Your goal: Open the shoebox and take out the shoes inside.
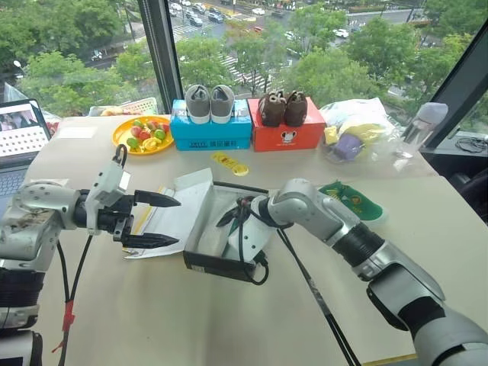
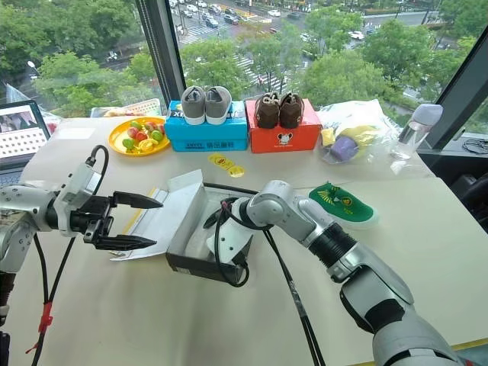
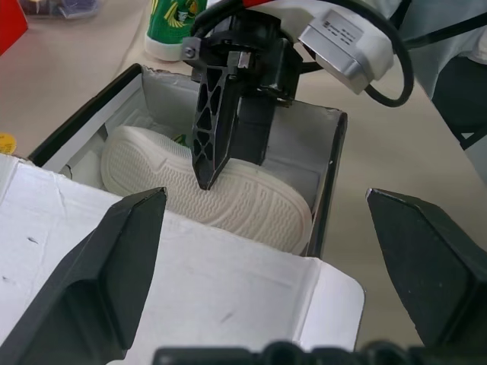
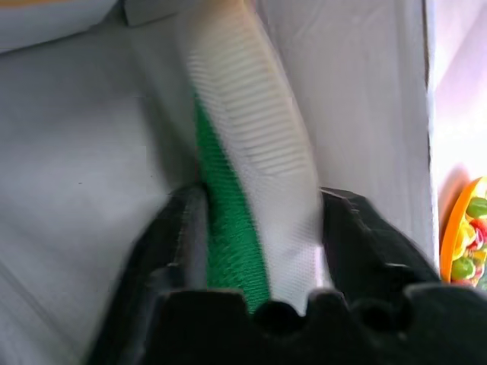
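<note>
**A:** What does the scene show, from the largest item downward?

**B:** A beige table top (image 1: pixel 229 320) carries the black-sided cardboard shoebox (image 1: pixel 221 265), lid already swung open. The white inside of the lid (image 1: pixel 179 213) lies flat toward the robot's left. The opening step is therefore complete.

**A:** And the shoes?

**B:** One small green child's shoe with yellow-white pattern (image 1: pixel 352 200) lies on the table, just beside the box on the robot's right, well clear of it. It counts as removed. The second green shoe with ribbed white sole (image 3: pixel 205 190) lies on its side in the box, sole toward the left wrist camera.

**A:** State of the right gripper?

**B:** The right gripper (image 4: pixel 259 228) reaches down into the box. Its two black fingers (image 4: pixel 183 228) stand either side of the shoe, one against the green upper, the other at the white sole. They look closed on the shoe, though the blur leaves the firmness of the grip uncertain.

**A:** And the left?

**B:** The left gripper (image 1: pixel 152 221) hovers over the lid's inner face, fingers spread wide, holding nothing.

**A:** Progress, in judgement?

**B:** Roughly three quarters done. What remains is to lift the second shoe out of the box and set it on the table.

**A:** Bystanders?

**B:** A blue box (image 1: pixel 210 131) bearing grey shoes, a red box (image 1: pixel 286 131) bearing brown shoes, and a yellow fruit plate (image 1: pixel 142 135) stand along the far edge, well apart from the work.
</note>
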{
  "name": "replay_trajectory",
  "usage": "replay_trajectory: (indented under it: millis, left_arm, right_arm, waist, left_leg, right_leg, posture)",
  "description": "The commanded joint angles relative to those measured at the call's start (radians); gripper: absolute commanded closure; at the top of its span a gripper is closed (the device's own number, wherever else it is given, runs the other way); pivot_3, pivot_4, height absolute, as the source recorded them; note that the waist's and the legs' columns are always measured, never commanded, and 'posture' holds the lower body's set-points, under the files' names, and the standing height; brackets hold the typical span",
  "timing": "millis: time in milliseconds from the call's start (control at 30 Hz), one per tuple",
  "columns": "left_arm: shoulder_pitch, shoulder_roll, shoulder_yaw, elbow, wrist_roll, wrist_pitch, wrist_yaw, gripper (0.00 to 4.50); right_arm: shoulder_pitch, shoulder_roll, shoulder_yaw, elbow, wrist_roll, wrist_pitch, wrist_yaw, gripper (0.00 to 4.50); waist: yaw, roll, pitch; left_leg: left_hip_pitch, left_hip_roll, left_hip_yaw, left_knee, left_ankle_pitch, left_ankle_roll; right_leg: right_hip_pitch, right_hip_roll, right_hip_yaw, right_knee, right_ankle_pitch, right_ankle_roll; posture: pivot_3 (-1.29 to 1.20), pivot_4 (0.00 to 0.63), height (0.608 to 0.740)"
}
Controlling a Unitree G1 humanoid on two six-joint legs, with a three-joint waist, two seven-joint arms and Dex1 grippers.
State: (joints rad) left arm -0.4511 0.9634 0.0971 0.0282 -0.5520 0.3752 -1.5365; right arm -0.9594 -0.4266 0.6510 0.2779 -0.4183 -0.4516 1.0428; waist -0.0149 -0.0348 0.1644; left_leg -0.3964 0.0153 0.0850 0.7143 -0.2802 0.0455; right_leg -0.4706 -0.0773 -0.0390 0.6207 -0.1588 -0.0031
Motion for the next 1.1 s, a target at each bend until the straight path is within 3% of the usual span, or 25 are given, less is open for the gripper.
replay_trajectory:
  millis: [33, 67, 400, 700, 833, 967, 1100]
  left_arm:
    - [0.001, 0.013, 0.028, 0.029, 0.003, -0.038, -0.021, 0.00]
    - [0.000, 0.012, 0.027, 0.040, 0.006, -0.047, -0.027, 0.00]
    - [-0.023, 0.005, 0.010, 0.071, 0.019, -0.073, -0.043, 0.00]
    - [-0.061, -0.004, -0.015, 0.047, 0.021, -0.039, -0.024, 0.00]
    - [-0.065, -0.002, -0.017, 0.076, 0.028, -0.058, -0.038, 0.00]
    - [-0.051, -0.001, -0.010, 0.089, 0.029, -0.076, -0.051, 0.00]
    - [-0.031, -0.001, -0.001, 0.091, 0.030, -0.088, -0.058, 0.00]
  right_arm:
    - [-0.016, -0.006, -0.051, 0.003, -0.007, 0.014, -0.033, 3.65]
    - [-0.014, -0.006, -0.060, -0.006, 0.002, 0.026, -0.035, 3.90]
    - [-0.004, -0.047, -0.244, -0.221, 0.144, 0.214, -0.018, 3.90]
    - [0.033, -0.069, -0.308, -0.402, 0.266, 0.397, 0.027, 3.90]
    - [0.092, -0.047, -0.340, -0.450, 0.385, 0.575, 0.046, 3.90]
    - [0.078, -0.024, -0.428, -0.441, 0.450, 0.697, -0.024, 3.90]
    - [0.006, -0.098, -0.587, -0.474, 0.484, 0.842, -0.111, 3.90]
  waist:
    - [0.001, 0.000, 0.000]
    - [0.002, 0.000, 0.000]
    - [0.003, 0.000, 0.000]
    - [0.000, 0.000, 0.001]
    - [0.001, 0.000, 0.000]
    - [0.000, 0.000, 0.001]
    - [0.003, 0.000, 0.001]
  left_leg:
    - [0.001, 0.000, 0.000, 0.000, 0.000, 0.000]
    - [0.001, 0.000, 0.000, 0.000, 0.001, -0.001]
    - [0.001, 0.000, 0.000, 0.000, 0.001, -0.002]
    - [-0.001, 0.000, -0.001, 0.000, 0.000, 0.000]
    - [0.000, 0.000, -0.001, 0.000, 0.001, -0.001]
    - [0.000, 0.000, -0.001, 0.001, 0.001, -0.001]
    - [0.000, 0.000, -0.001, 0.001, 0.001, -0.001]
  right_leg:
    - [0.000, 0.000, 0.000, 0.002, -0.001, 0.000]
    - [0.000, 0.000, 0.000, 0.003, -0.001, 0.000]
    - [-0.001, 0.000, 0.000, 0.004, 0.000, -0.003]
    - [-0.002, 0.000, 0.000, 0.003, 0.000, -0.003]
    - [-0.001, 0.000, 0.000, 0.003, 0.000, -0.003]
    - [-0.001, 0.000, 0.000, 0.004, 0.000, -0.003]
    - [-0.001, 0.000, 0.000, 0.004, 0.000, -0.003]
  posture:
    - [0.00, 0.150, 0.731]
    - [0.00, 0.150, 0.731]
    - [0.00, 0.150, 0.731]
    - [0.00, 0.150, 0.731]
    - [0.00, 0.150, 0.731]
    - [0.00, 0.150, 0.731]
    - [0.00, 0.150, 0.731]
